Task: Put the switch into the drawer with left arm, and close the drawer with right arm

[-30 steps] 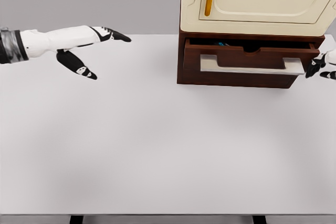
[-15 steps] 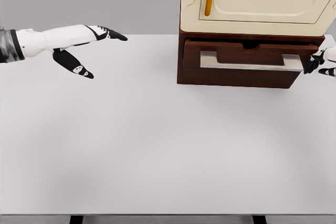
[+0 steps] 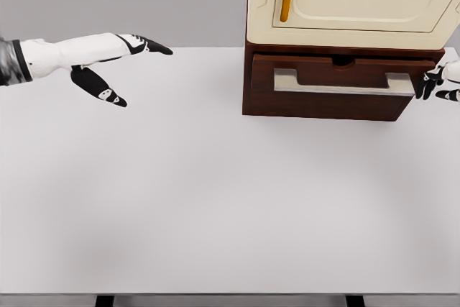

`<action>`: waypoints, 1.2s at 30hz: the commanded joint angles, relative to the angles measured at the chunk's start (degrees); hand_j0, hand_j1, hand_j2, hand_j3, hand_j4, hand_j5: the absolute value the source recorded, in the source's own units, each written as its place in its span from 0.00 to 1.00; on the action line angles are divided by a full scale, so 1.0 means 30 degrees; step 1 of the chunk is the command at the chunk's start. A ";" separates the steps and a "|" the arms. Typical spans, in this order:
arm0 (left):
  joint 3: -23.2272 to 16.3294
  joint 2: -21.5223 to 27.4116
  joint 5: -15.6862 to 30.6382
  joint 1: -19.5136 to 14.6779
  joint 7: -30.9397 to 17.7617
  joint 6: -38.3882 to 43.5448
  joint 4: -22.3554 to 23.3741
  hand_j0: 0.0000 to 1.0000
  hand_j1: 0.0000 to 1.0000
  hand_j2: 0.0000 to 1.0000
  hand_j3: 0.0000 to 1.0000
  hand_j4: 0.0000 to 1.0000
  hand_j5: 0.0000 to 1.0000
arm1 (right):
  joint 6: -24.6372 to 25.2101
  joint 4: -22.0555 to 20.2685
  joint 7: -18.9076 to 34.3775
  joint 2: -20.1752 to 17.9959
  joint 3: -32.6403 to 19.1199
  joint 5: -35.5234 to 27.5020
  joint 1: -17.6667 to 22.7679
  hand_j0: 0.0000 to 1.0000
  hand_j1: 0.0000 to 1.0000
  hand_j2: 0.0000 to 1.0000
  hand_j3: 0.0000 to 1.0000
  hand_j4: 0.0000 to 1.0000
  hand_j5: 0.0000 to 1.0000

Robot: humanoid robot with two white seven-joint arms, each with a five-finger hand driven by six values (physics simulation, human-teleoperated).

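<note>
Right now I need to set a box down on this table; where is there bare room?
The whole white table in front of the drawer lies bare, from the near edge up to the cabinet. The left robot hand hovers over the far left. It is crowded only at the far right, by the right robot hand.

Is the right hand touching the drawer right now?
Cannot tell. In the head view the right hand sits at the picture's edge right beside the drawer handle's right end, but no clear contact or gap shows.
</note>
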 commanded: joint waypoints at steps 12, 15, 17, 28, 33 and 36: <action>-0.0002 -0.0018 0.0143 0.0000 0.0008 0.0039 0.0286 1.00 1.00 1.00 1.00 1.00 1.00 | 0.0265 0.0148 -0.0461 0.0054 0.0137 -0.1065 0.0000 0.53 0.53 0.53 0.53 0.53 0.53; -0.0002 0.0011 0.0143 0.0000 0.0008 0.0039 0.0286 1.00 1.00 1.00 1.00 1.00 1.00 | 0.0265 0.0411 -0.0461 0.0083 0.0137 -0.1065 -0.0117 0.53 0.53 0.53 0.53 0.53 0.53; -0.0002 -0.0018 0.0143 0.0000 0.0008 0.0039 0.0286 1.00 1.00 1.00 1.00 1.00 1.00 | 0.0265 0.0470 -0.0461 0.0083 0.0137 -0.1065 -0.0146 0.53 0.53 0.53 0.53 0.53 0.53; -0.0002 0.0011 0.0143 0.0000 0.0008 0.0039 0.0286 1.00 1.00 1.00 1.00 1.00 1.00 | 0.0265 0.0822 -0.0461 0.0083 0.0137 -0.1065 -0.0322 0.53 0.53 0.53 0.53 0.53 0.53; -0.0002 0.0011 0.0143 0.0000 0.0008 0.0039 0.0286 1.00 1.00 1.00 1.00 1.00 1.00 | 0.0265 0.0822 -0.0461 0.0112 0.0137 -0.1065 -0.0410 0.53 0.53 0.53 0.53 0.53 0.53; -0.0002 0.0011 0.0143 0.0000 0.0008 0.0039 0.0286 1.00 1.00 1.00 1.00 1.00 1.00 | 0.0265 0.0851 -0.0461 0.0083 0.0137 -0.1065 -0.0410 0.53 0.53 0.53 0.53 0.53 0.53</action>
